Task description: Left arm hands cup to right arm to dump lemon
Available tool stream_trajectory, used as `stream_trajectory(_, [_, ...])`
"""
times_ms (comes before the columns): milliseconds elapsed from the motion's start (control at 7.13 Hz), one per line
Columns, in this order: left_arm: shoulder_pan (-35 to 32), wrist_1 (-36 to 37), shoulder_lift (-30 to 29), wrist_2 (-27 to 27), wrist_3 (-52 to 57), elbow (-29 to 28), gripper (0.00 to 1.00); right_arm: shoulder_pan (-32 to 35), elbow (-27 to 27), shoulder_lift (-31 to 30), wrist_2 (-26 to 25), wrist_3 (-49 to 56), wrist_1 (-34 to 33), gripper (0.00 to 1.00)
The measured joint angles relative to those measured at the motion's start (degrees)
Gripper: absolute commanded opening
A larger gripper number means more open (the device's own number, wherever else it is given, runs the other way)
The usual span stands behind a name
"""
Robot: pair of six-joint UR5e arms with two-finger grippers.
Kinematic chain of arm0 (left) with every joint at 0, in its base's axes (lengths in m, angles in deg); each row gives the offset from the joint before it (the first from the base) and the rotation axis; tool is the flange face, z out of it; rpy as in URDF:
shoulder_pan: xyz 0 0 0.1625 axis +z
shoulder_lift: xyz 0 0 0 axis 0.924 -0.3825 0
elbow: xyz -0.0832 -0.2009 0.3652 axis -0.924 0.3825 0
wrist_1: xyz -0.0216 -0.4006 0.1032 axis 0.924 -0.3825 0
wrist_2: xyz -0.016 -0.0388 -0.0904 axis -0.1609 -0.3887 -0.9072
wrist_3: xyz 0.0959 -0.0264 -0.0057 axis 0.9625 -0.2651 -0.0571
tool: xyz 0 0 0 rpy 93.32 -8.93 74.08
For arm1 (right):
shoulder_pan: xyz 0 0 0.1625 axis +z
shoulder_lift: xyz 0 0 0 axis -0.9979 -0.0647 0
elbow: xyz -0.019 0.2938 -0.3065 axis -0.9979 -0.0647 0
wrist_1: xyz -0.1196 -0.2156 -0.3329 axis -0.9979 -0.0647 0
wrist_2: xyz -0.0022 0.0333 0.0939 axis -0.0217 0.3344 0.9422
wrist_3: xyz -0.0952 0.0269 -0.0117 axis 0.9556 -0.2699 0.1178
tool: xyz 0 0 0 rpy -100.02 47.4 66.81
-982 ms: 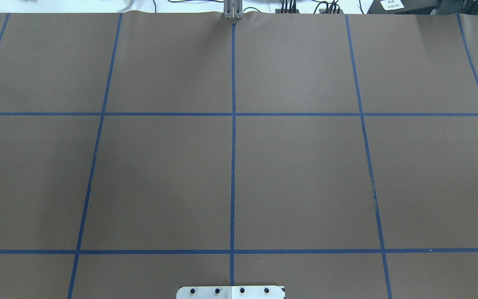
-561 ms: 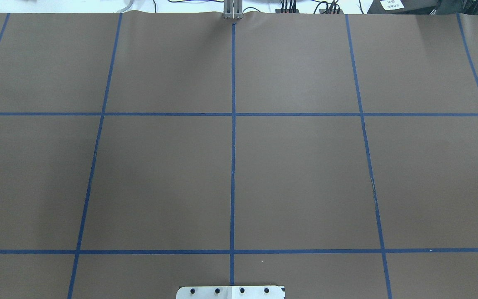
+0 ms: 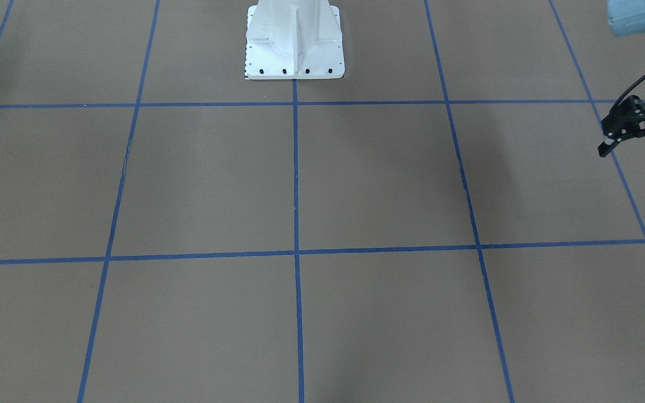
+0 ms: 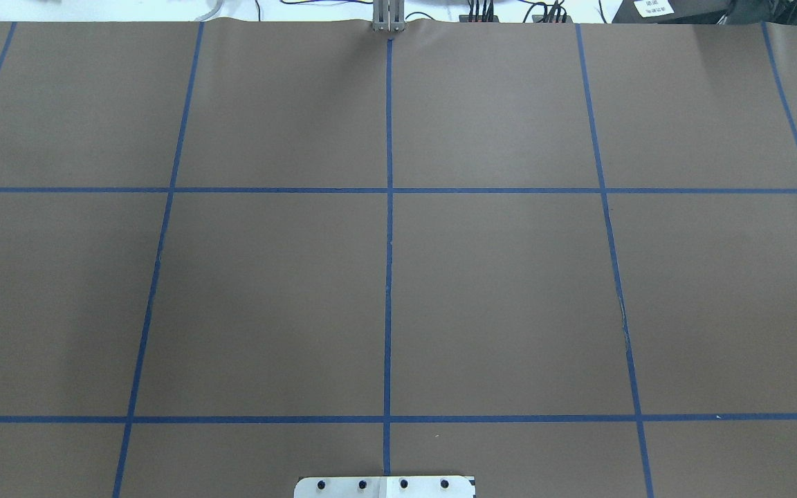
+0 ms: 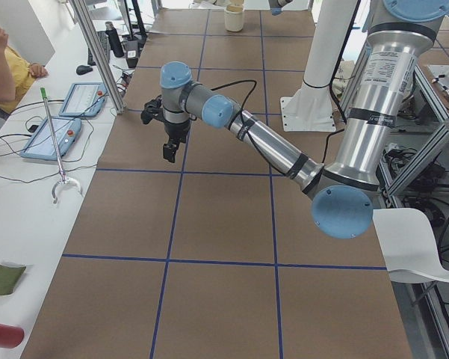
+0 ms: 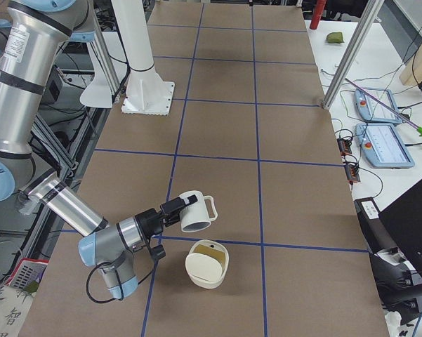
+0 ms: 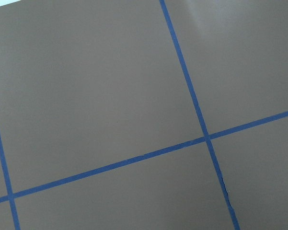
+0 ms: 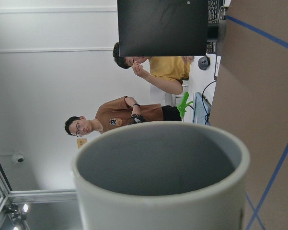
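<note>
1. Table point(image 4: 509, 277): brown top with a grid of blue tape lines.
2. Bowl point(image 6: 208, 270): cream, with something yellowish inside.
3. Cup point(image 6: 194, 214): a white mug with a grey inside and a squared loop handle. It is held in the air, higher than the bowl, not touching it.
4. Right gripper point(image 6: 177, 205): at the cup's rim, near the bowl. It is clamped on the cup.
5. Left gripper point(image 3: 634, 157): fingers spread, nothing between them, well apart from the bowl.

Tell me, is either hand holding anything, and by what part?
The right hand holds the white cup aloft by the wall opposite its handle; exact grip unclear. The left hand is empty.
</note>
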Motion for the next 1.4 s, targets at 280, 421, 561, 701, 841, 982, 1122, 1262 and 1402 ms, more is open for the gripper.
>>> stream_trajectory(280, [0.00,0.00,0.20,-0.02,0.00,-0.05,1.00,0.06,1.16,-0.83,2.70,15.65,-3.77,0.00])
stream_trajectory(421, [0.00,0.00,0.30,-0.23,0.00,-0.03,1.00,0.16,1.36,-1.12,4.18,24.57,-6.03,0.00])
stream_trajectory(561, [-0.02,0.00,0.40,-0.57,0.00,0.04,1.00,0.31,1.52,-1.43,5.44,34.07,-8.73,0.00])
stream_trajectory(701, [-0.06,0.00,0.51,-0.76,0.00,0.12,1.00,0.40,1.68,-1.78,6.26,43.50,-11.43,0.00])
stream_trajectory(841, [-0.07,0.00,0.64,-0.84,0.00,0.15,1.00,0.58,1.92,-2.24,6.93,53.26,-14.08,0.00])
stream_trajectory(982, [-0.07,0.00,0.69,-0.86,0.00,0.17,1.00,1.05,2.32,-2.60,7.32,63.16,-17.01,0.00])
stream_trajectory(1122, [-0.06,0.00,0.71,-0.89,-0.02,0.21,1.00,1.79,3.05,-2.79,7.48,72.76,-20.47,0.00])
stream_trajectory(1262, [-0.06,0.00,0.73,-1.09,-0.06,0.24,1.00,2.62,4.45,-2.88,7.53,81.40,-24.58,0.00])
stream_trajectory(1402, [-0.07,0.00,0.73,-1.37,-0.08,0.32,1.00,3.14,6.95,-2.92,7.55,86.58,-28.96,0.00])
